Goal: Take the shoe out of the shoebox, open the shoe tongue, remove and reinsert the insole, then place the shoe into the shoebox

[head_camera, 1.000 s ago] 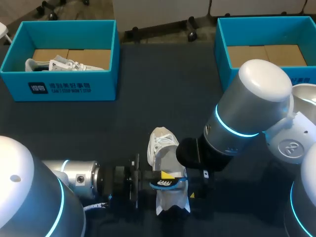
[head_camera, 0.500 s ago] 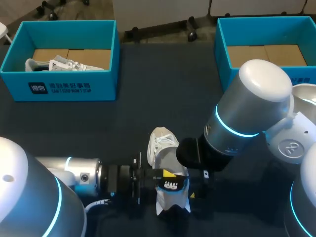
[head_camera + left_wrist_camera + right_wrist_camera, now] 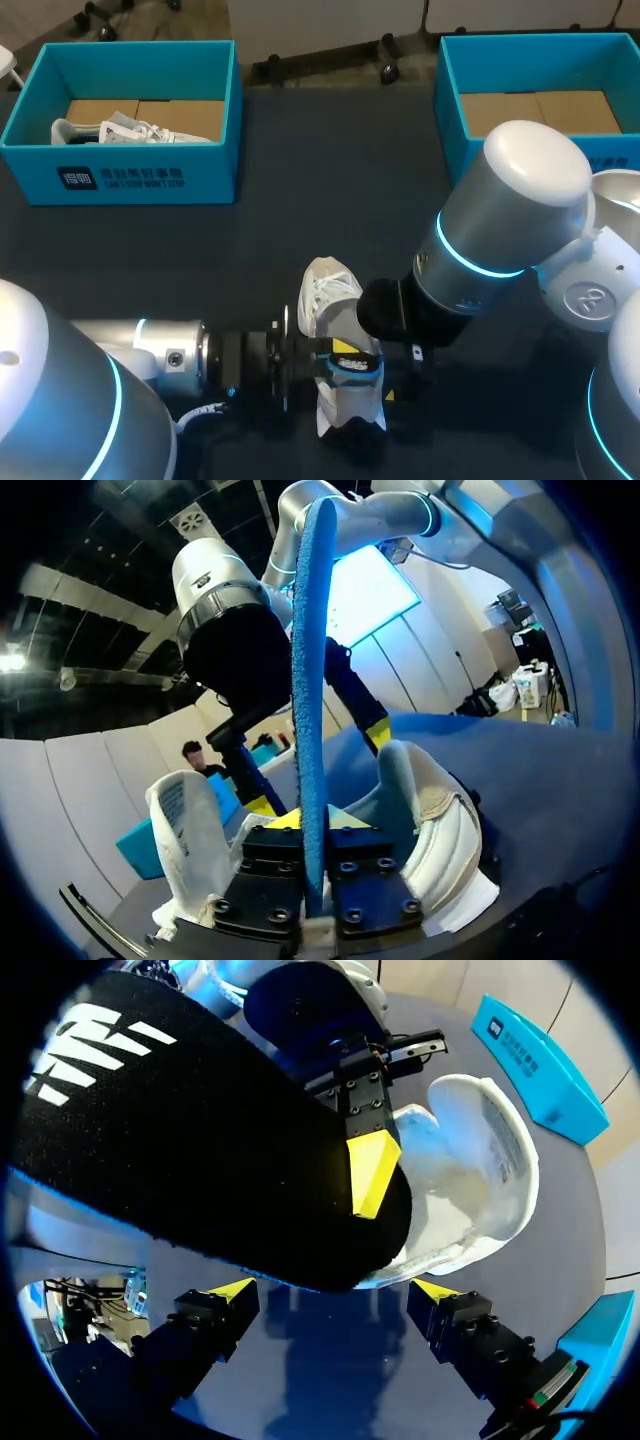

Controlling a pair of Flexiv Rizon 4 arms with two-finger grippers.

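Left end effector (image 3: 312, 875), clamped on the insole (image 3: 350, 366), has rolled it more edge-on over the shoe (image 3: 328, 290) near the surface's front edge. Reinsertion looks next, I'd guess; right end effector (image 3: 335, 1295) hangs wide open.

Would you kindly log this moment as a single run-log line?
left gripper: shut on insole | insole: over shoe | right gripper: open, shoe ahead | shoe: on table

Shoe (image 3: 332, 295) white, laces white too. Insole (image 3: 200, 1140) black on top with white print, blue along the edge. Left shoebox (image 3: 140, 180) and right shoebox (image 3: 448, 95) teal, tan cardboard floors; dark print on the left one's front. Worktop (image 3: 300, 200) dark navy. Right end effector (image 3: 333, 1292) fingertips (image 3: 232, 1290) yellow.
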